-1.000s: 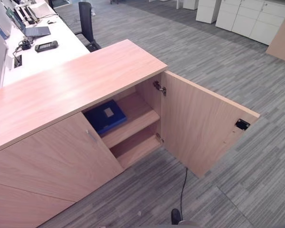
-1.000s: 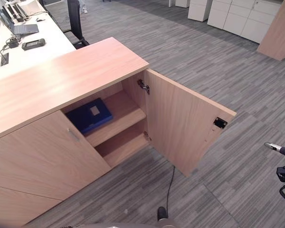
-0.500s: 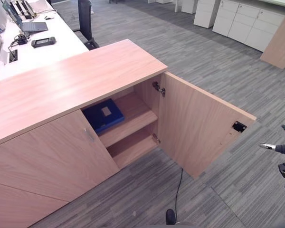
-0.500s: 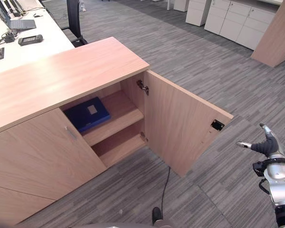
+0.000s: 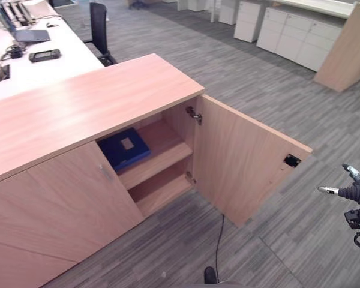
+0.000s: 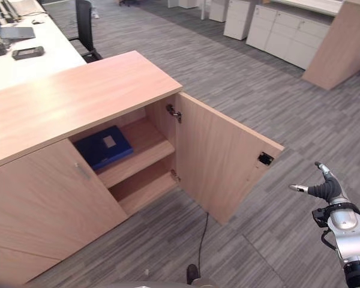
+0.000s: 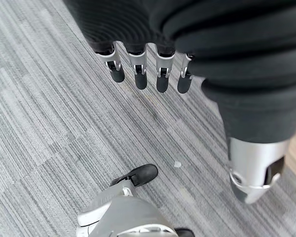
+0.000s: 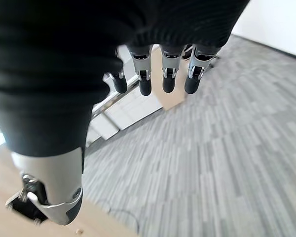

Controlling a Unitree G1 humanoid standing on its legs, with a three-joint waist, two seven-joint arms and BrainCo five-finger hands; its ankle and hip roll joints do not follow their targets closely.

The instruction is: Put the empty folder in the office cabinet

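In the left eye view, the blue folder (image 5: 124, 147) lay flat on the upper shelf (image 5: 162, 150) inside the wooden office cabinet (image 5: 84, 102), just behind the closed left door (image 5: 60, 210). The right-hand cabinet door (image 5: 246, 162) stood wide open over the grey carpet (image 5: 276, 96), and the lower shelf (image 5: 159, 191) showed bare wood. A white desk (image 5: 48, 54) with a laptop (image 5: 30, 35) and a dark chair (image 5: 99, 27) stood behind the cabinet, and white cabinets (image 5: 294, 36) lined the far side. The right hand (image 5: 355, 192) was raised at the right edge, near the open door's free edge but apart from it. The right eye view showed that hand more fully, thumb and fingers spread and holding nothing, with the folder on the same upper shelf well apart from it. In the left wrist view, the left hand (image 7: 148, 74) hung above the carpet, its fingers (image 7: 140, 79) straight in a row, the thumb (image 7: 254, 173) apart, empty. In the right wrist view, the right hand's fingers (image 8: 167, 79) were extended and relaxed with the thumb (image 8: 54, 192) set apart, nothing between them.
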